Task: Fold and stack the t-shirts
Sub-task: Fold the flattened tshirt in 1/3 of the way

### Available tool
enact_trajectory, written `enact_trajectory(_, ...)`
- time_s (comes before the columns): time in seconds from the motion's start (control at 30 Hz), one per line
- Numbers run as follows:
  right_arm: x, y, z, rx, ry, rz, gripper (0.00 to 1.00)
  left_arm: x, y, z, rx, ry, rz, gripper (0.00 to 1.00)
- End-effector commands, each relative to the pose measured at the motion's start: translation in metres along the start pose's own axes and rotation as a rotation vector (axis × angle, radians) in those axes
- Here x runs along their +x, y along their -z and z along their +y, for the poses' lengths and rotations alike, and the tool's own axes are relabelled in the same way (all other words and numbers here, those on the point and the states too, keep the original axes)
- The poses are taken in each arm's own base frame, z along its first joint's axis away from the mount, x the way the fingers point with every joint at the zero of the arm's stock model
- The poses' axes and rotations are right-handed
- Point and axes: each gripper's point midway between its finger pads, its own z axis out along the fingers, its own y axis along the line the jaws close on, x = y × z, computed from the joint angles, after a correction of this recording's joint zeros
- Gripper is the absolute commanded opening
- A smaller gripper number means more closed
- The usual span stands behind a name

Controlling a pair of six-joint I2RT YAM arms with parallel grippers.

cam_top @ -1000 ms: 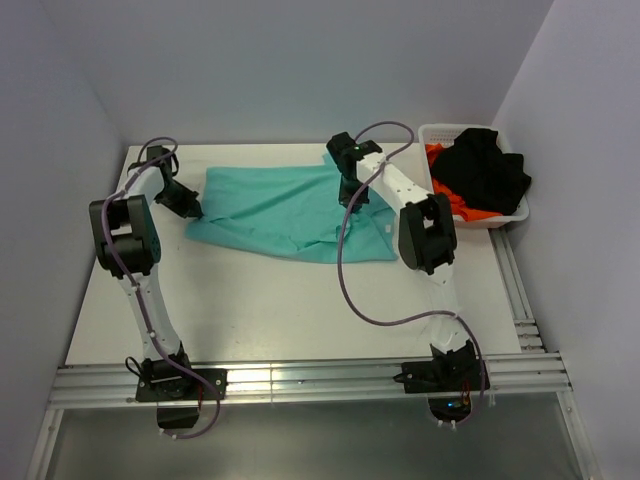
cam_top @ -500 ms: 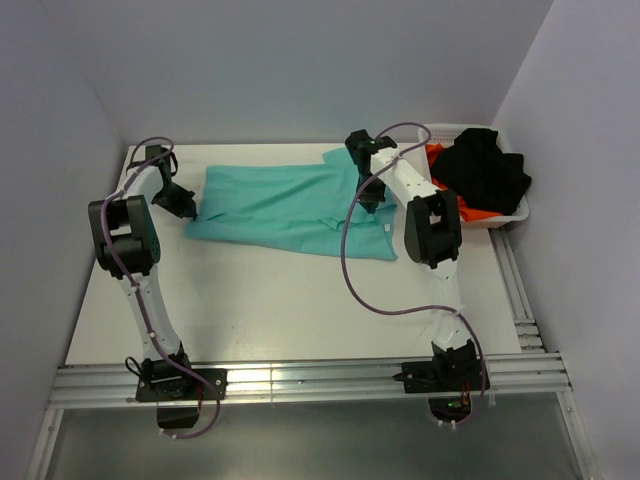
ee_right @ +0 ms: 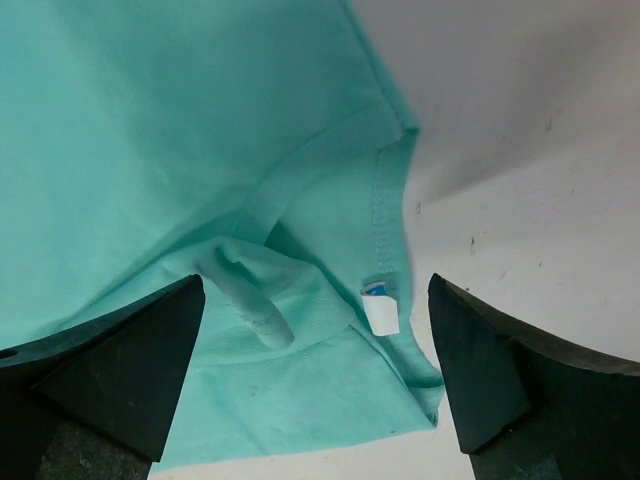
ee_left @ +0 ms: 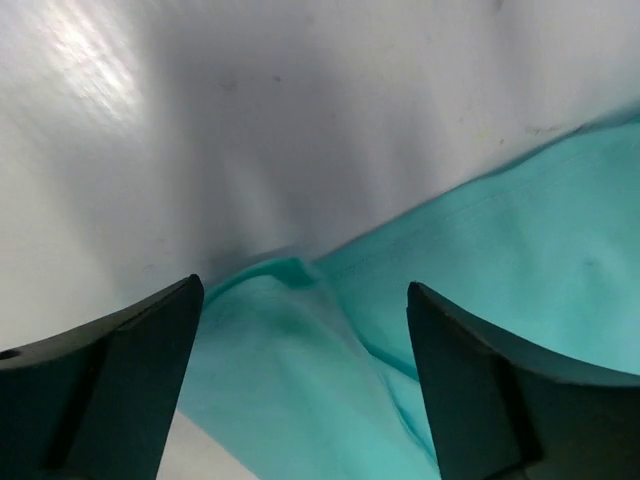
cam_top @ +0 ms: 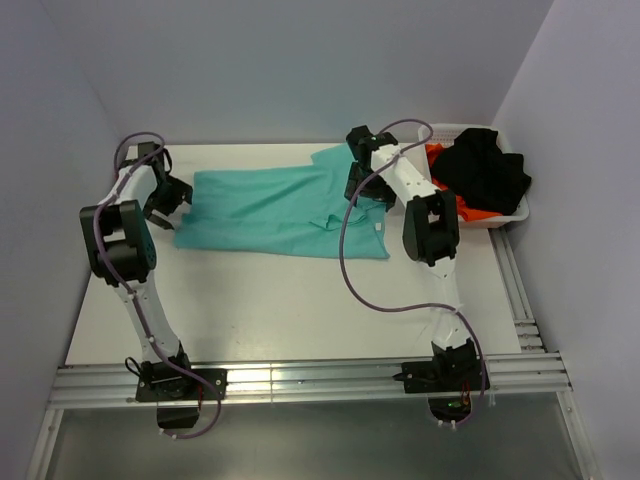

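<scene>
While the left tool (ee_left: 300,300) and right tool (ee_right: 315,290) hover released, the teal shirt (cam_top: 270,205) lies partly folded on the worktop (cam_top: 250,300).
A black shirt (cam_top: 490,172) and an orange shirt (cam_top: 458,206) fill the basket (cam_top: 497,223) at the right.

Left arm (cam_top: 145,310) and right arm (cam_top: 447,300) — white links, black joint housings, black bases; a purple cable (cam_top: 342,250) loops along each. Pincer fingers (ee_right: 120,370) matte black, apparently wedge-shaped.

I see a white table (cam_top: 300,300) boxed in by pale lavender walls (cam_top: 300,70). Aluminium rails (cam_top: 320,378) run along its near edge.
</scene>
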Motion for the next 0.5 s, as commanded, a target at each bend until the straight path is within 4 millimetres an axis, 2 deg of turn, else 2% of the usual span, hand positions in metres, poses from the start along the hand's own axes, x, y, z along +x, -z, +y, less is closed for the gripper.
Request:
enact_trajectory(0.0, -0.035, 0.026, -0.013, -0.009, -0.075, -0.088, 1.0, -0.038, 0.046, 0.002, 0.014, 0.02, -0.149, 0.94)
enact_trajectory(0.07, -0.037, 0.035, -0.016, -0.027, -0.089, -0.096, 1.0, -0.048, 0.067, 0.0, 0.033, 0.023, -0.197, 0.94)
enact_trajectory(0.1, -0.039, 0.049, -0.017, -0.052, -0.106, -0.115, 1.0, -0.049, 0.073, 0.0, 0.043, 0.021, -0.207, 0.94)
enact_trajectory(0.13, -0.027, 0.046, -0.019, -0.051, -0.103, -0.089, 1.0, -0.053, 0.086, 0.001, 0.058, 0.026, -0.226, 0.94)
enact_trajectory(0.17, -0.029, 0.063, -0.016, -0.106, -0.118, -0.111, 1.0, -0.05, 0.088, 0.004, 0.058, 0.02, -0.226, 0.93)
enact_trajectory(0.2, -0.017, 0.059, -0.016, -0.108, -0.12, -0.081, 1.0, -0.05, 0.101, 0.005, 0.077, 0.018, -0.238, 0.91)
enact_trajectory(0.23, -0.011, 0.062, -0.015, -0.121, -0.12, -0.075, 1.0, -0.049, 0.105, 0.007, 0.084, 0.02, -0.242, 0.9)
enact_trajectory(0.27, -0.007, 0.068, -0.009, -0.141, -0.113, -0.081, 0.94, -0.039, 0.101, 0.016, 0.073, 0.014, -0.221, 0.89)
enact_trajectory(0.3, 0.003, 0.074, -0.006, -0.164, -0.103, -0.066, 0.85, -0.036, 0.112, 0.017, 0.102, 0.012, -0.23, 0.86)
enact_trajectory(0.33, 0.007, 0.078, -0.002, -0.176, -0.099, -0.066, 0.7, -0.032, 0.112, 0.017, 0.124, 0.011, -0.231, 0.84)
enact_trajectory(0.37, 0.011, 0.08, 0.002, -0.189, -0.091, -0.066, 0.37, -0.018, 0.103, 0.028, 0.11, 0.003, -0.201, 0.82)
enact_trajectory(0.4, 0.02, 0.086, 0.011, -0.206, -0.075, -0.063, 0.2, -0.011, 0.102, 0.029, 0.128, -0.006, -0.186, 0.76)
enact_trajectory(0.43, 0.027, 0.085, 0.014, -0.203, -0.068, -0.051, 0.06, -0.007, 0.107, 0.023, 0.168, -0.016, -0.194, 0.72)
enact_trajectory(0.47, 0.033, 0.085, 0.018, -0.203, -0.063, -0.042, 0.0, 0.009, 0.096, 0.032, 0.149, -0.033, -0.161, 0.64)
